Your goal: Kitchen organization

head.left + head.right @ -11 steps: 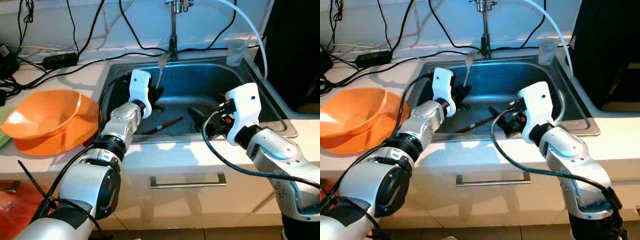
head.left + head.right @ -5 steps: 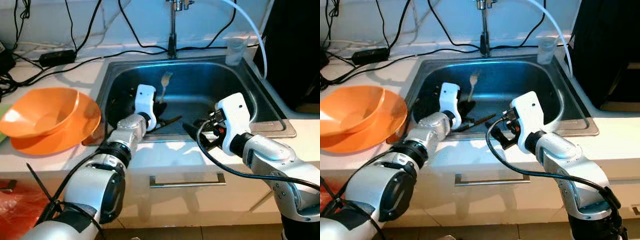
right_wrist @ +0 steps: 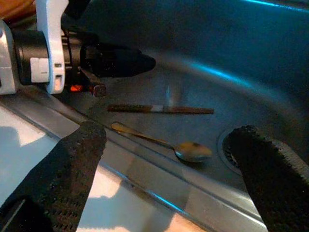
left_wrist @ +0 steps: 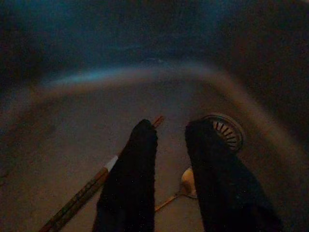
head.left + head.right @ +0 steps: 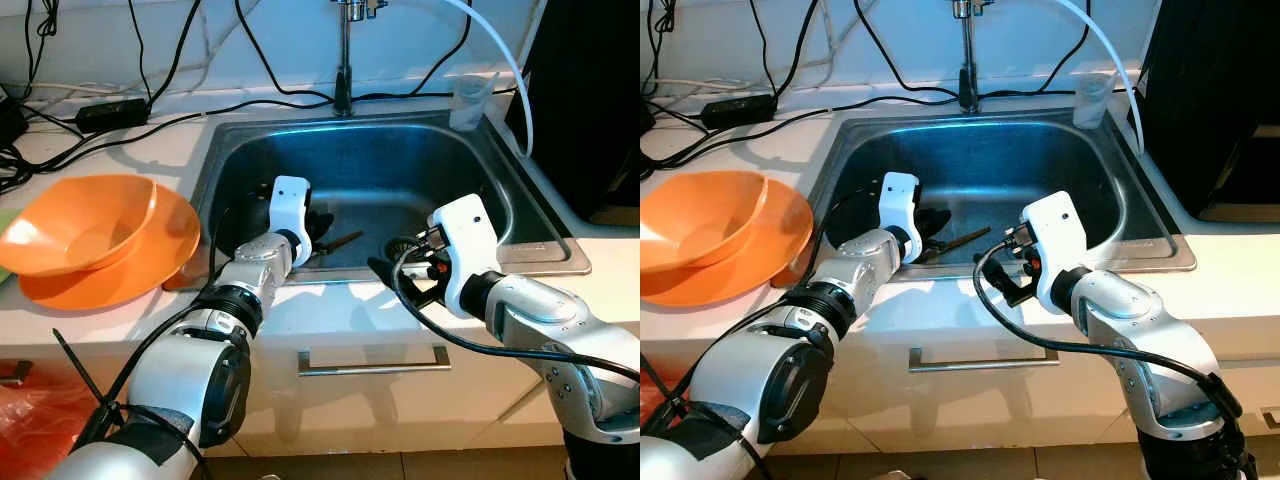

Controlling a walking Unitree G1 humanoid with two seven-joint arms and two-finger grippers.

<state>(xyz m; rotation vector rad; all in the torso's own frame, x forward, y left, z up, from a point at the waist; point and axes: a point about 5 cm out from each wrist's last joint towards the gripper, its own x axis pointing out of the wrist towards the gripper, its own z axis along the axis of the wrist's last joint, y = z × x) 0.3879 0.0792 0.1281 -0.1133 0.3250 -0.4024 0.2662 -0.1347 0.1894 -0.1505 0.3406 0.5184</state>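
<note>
Spoon [image 3: 193,151]: metal, oval bowl, thin handle, flat on the steel sink [image 5: 420,165] floor beside the drain
Chopstick [image 3: 159,109]: slim, banded, near it at 12 o'clock
Left gripper [image 4: 171,145]: low in the basin, slightly parted, empty
Right gripper [image 3: 169,159]: over the front rim, spread wide, empty

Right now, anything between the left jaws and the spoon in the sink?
Nothing visible. The left gripper hangs open low in the sink, and the spoon lies on the sink floor just beneath it, beside the drain. A chopstick lies alongside, near the spoon but not across it.
</note>
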